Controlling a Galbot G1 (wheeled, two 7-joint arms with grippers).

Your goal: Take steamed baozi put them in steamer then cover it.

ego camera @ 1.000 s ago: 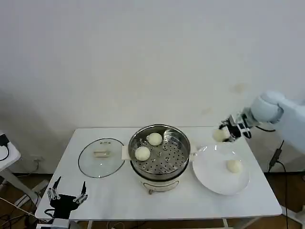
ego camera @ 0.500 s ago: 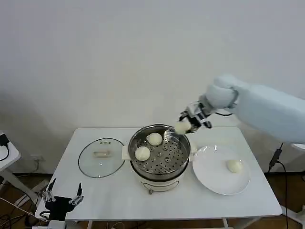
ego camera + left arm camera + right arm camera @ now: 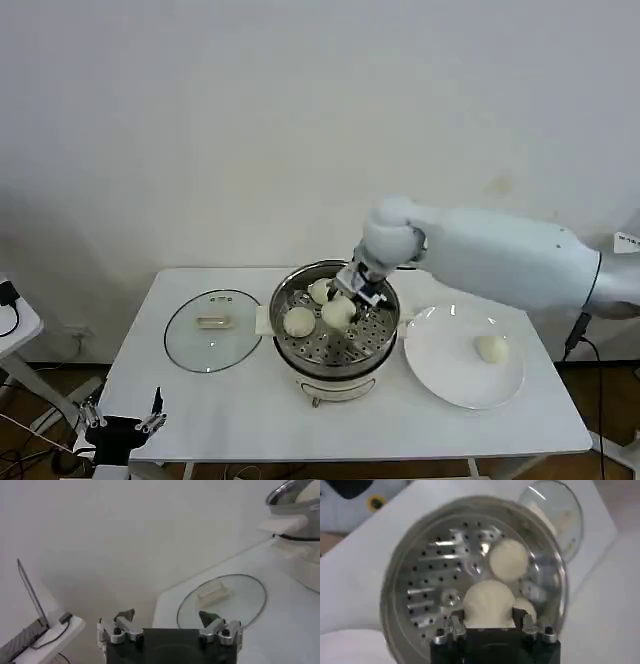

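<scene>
At the centre of the head view the steamer (image 3: 335,335) stands on the white table (image 3: 250,420), its perforated tray holding 2 baozi: one (image 3: 299,321) toward the left wall, another (image 3: 319,291) further back near the rim. The right gripper (image 3: 345,303) hangs just over the tray, fingers clamped on a 3rd baozi (image 3: 489,603). Lower right of centre, the white plate (image 3: 450,375) carries 1 remaining baozi (image 3: 491,348). The cover (image 3: 212,330) lies flat on the table, left of the pot. In the bottom-left corner the left gripper (image 3: 170,622) waits off the table's edge, fingers spread wide.
</scene>
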